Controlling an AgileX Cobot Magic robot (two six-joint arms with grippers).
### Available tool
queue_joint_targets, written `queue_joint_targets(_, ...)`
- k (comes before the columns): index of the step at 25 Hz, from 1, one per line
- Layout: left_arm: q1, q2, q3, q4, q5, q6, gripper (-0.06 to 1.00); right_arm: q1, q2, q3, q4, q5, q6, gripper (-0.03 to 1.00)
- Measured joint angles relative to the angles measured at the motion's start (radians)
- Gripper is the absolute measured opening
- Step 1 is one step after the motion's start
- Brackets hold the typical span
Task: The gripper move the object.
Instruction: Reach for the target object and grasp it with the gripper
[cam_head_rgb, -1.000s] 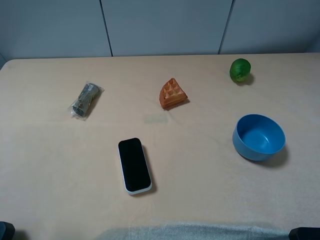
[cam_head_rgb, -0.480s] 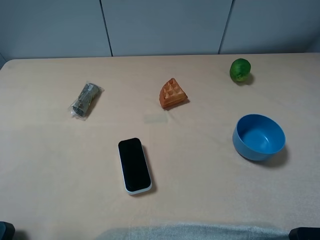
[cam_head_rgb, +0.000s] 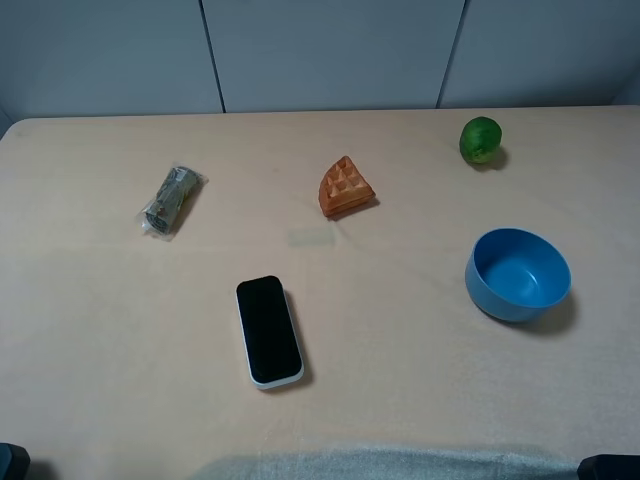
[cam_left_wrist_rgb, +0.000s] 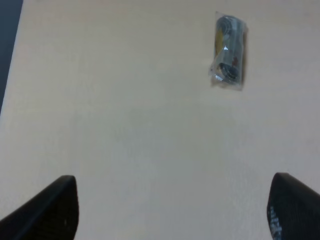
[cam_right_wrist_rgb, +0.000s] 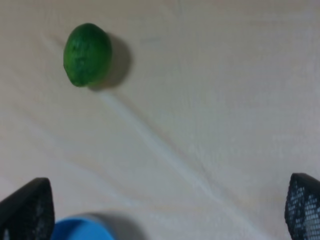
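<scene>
My right end effector hung released, holding nothing, well apart from the lime on the bench.

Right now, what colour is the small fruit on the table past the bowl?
The fruit is a glossy dark green all over, clearest in the right wrist view.

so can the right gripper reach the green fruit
Probably yes: the right gripper is open and the green fruit sits apart on the table; only the blue bowl lies nearer.
</scene>
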Motion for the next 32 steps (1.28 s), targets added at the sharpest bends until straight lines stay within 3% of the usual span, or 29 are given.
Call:
queue_joint_targets(11, 0.000, 0.000, 0.000, 0.000, 0.000, 0.000, 0.83, 0.000, 0.237, -0.194, 0.000, 0.014, -0.009, 0.70)
queue_joint_targets(32, 0.000, 0.000, 0.000, 0.000, 0.000, 0.000, 0.83, 0.000, 0.531, -0.371, 0.023, 0.014, -0.031, 0.70)
